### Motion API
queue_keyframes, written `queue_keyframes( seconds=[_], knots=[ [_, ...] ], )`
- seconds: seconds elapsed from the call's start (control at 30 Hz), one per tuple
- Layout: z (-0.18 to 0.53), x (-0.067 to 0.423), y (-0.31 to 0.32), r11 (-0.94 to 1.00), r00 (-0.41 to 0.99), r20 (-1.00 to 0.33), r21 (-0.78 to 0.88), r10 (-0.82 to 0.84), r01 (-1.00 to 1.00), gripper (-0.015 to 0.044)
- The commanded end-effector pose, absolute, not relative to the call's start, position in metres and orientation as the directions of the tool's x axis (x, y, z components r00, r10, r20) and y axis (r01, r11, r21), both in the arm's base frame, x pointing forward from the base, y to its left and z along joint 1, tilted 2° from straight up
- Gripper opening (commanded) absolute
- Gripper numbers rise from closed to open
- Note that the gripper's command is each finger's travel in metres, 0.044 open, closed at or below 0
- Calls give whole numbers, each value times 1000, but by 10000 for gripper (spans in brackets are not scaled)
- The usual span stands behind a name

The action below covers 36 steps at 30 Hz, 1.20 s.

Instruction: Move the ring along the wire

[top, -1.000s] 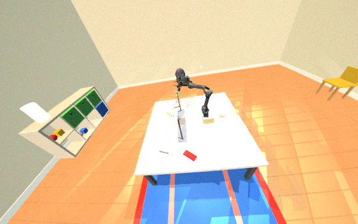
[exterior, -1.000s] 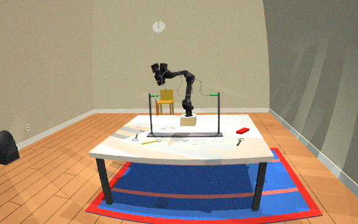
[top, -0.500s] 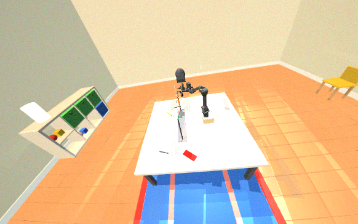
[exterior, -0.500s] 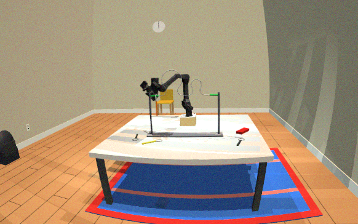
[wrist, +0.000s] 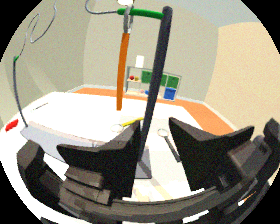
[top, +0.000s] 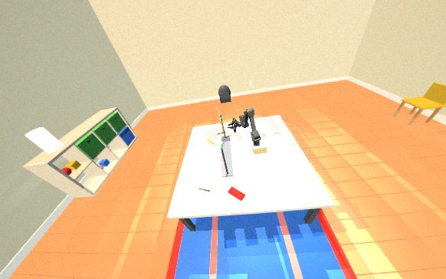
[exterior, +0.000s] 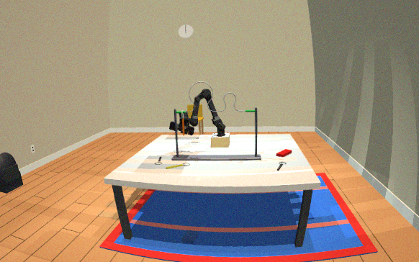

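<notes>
Ring (wrist: 127, 0) and orange handle (wrist: 123, 70) hang from the green part of the wire (wrist: 145, 12), right beside the near post (wrist: 157, 76), the handle dropping straight down below the ring. My gripper (wrist: 153, 120) sits on the near side of that post, partly open, with nothing between its fingers; the post's dark shaft runs up through the gap as I see it, and the handle hangs beyond, untouched. In the exterior view my gripper (exterior: 181, 127) is low next to the same post (exterior: 176, 133), level with the handle (exterior: 183, 125). From the post, the thin grey wire (exterior: 229, 98) loops away to the far post (exterior: 256, 131) and its own green stub (exterior: 250, 110). Both posts stand on a dark base bar (exterior: 216, 157) on the bench (exterior: 229, 173).
</notes>
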<state>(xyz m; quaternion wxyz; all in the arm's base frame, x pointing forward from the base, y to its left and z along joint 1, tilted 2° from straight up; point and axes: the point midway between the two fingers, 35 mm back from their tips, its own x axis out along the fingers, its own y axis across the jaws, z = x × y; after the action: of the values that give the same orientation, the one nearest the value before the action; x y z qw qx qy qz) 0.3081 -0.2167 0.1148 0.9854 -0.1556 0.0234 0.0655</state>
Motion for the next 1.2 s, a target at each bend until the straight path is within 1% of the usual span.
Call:
queue_keyframes(
  seconds=[0.0,0.1,0.17,0.3,0.6,1.17],
  knots=[
    [85,287,-198,970,983,-76,-168,167,-178,160],
    [69,271,-181,976,977,-75,-69,200,-205,160],
    [66,267,-178,976,976,-75,-48,207,-211,160],
    [69,271,-177,976,975,-76,-48,207,-211,160],
    [113,315,-166,976,976,-71,-49,207,-211,160],
    [113,334,-164,976,976,-71,-50,207,-211,160]
  ],
)
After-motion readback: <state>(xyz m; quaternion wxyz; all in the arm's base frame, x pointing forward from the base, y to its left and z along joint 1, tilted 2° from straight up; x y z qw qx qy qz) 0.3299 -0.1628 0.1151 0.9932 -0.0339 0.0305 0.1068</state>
